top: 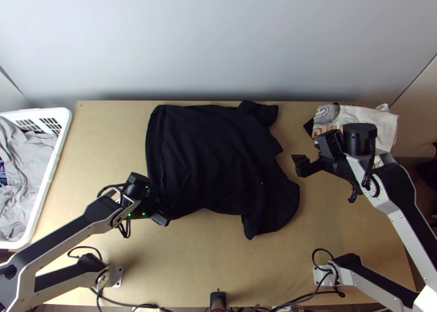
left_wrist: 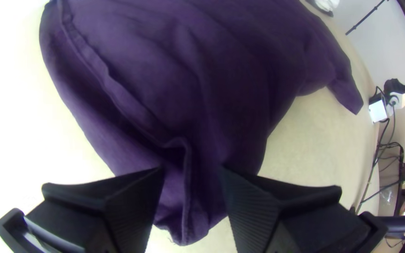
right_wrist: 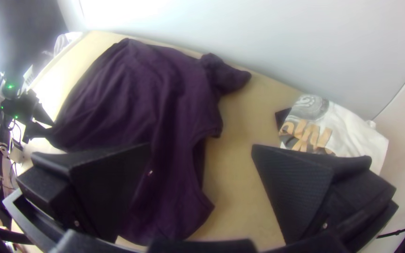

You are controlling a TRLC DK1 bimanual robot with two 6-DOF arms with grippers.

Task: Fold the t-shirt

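Note:
The dark t-shirt (top: 213, 159) lies spread on the table with some wrinkles, its hem at the left and its sleeves toward the right. My left gripper (top: 158, 209) is at the near left corner of the hem. In the left wrist view the same gripper (left_wrist: 193, 206) stands open, with a corner of the t-shirt (left_wrist: 202, 93) between its two fingers. My right gripper (top: 310, 152) is to the right of the shirt, apart from it. Seen from its own wrist, this gripper (right_wrist: 201, 187) is wide open with nothing held, and the t-shirt (right_wrist: 165, 98) lies beyond it.
A white basket (top: 54, 164) with grey cloth stands at the table's left edge. At the far right, partly beneath the right arm, lies a folded white printed cloth (top: 358, 118). A pale wall (top: 218, 44) rises behind the table. Bare wood (top: 218, 263) shows in front of the shirt.

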